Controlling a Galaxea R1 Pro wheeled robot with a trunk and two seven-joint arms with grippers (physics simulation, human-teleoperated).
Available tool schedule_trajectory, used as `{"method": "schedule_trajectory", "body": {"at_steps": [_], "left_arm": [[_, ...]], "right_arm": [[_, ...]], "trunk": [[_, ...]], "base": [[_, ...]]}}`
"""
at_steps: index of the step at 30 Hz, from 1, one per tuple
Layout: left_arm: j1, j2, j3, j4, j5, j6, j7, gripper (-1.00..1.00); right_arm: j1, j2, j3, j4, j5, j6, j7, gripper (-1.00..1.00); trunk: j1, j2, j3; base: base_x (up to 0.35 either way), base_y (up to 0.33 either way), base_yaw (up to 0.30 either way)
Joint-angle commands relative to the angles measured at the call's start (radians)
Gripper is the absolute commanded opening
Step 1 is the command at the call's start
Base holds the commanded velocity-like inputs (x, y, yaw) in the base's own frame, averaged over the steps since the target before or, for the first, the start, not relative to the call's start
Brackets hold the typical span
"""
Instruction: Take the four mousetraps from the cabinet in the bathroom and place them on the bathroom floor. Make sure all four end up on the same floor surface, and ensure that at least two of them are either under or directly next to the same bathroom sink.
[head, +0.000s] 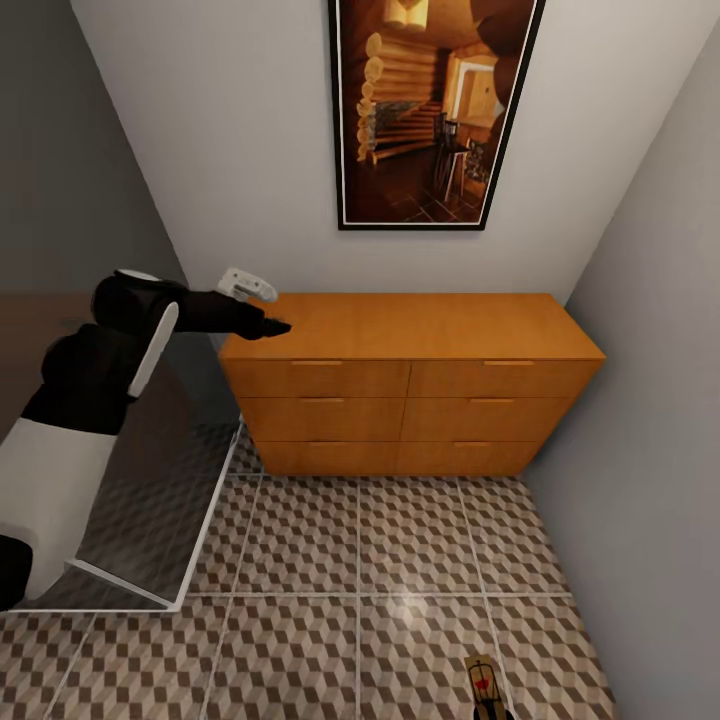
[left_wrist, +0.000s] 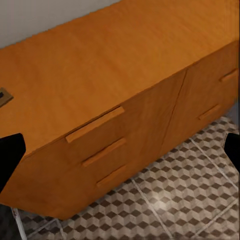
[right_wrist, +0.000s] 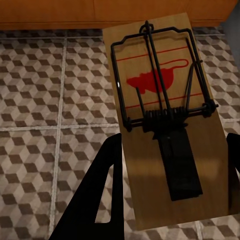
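The right gripper (right_wrist: 170, 185) pinches a mousetrap (right_wrist: 162, 117) over the bathroom floor (head: 380, 580), the board's long axis running toward the cabinet (head: 410, 380) at 12 o'clock. Left gripper (left_wrist: 120, 155) spread, empty, above the cabinet's left end.

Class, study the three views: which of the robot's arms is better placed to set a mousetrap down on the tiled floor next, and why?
Right. The right gripper likely holds a mousetrap low over the bathroom floor; the left gripper reaches over the cabinet, fingers apart.
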Motion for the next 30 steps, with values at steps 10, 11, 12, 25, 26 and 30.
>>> {"method": "schedule_trajectory", "body": {"at_steps": [10,11,12,25,26,30], "left_arm": [[-0.001,0.061,-0.030,-0.042,0.000,0.004,-0.063,1.00],[-0.001,0.065,-0.046,-0.048,-0.001,0.004,-0.074,1.00],[-0.001,0.068,-0.056,-0.050,-0.001,0.004,-0.078,1.00],[-0.001,0.088,-0.190,-0.096,-0.080,0.004,-0.130,1.00],[-0.001,0.088,-0.195,-0.097,-0.089,0.004,-0.139,1.00],[-0.001,0.089,-0.226,-0.099,-0.139,0.003,-0.185,1.00]], "right_arm": [[-0.001,0.000,0.009,0.001,-0.010,-0.003,0.000,-1.00],[-0.001,0.000,0.008,0.001,-0.010,-0.003,0.000,-1.00],[-0.001,0.000,0.008,0.001,-0.010,-0.003,0.000,-1.00],[-0.001,0.000,0.010,0.001,-0.010,-0.003,0.000,-1.00],[-0.001,0.000,0.010,0.001,-0.010,-0.003,0.000,-1.00],[-0.001,0.000,0.010,0.001,-0.010,-0.003,0.000,-1.00]], "trunk": [[0.001,-0.002,-0.002],[0.001,-0.002,-0.002],[0.001,-0.002,-0.002],[0.001,-0.002,-0.002],[0.001,-0.002,-0.002],[0.001,-0.002,-0.002]], "base": [[0.000,0.000,0.000],[0.000,0.000,0.000],[0.000,0.000,0.000],[0.000,0.000,0.000],[0.000,0.000,0.000],[0.000,0.000,0.000]]}}
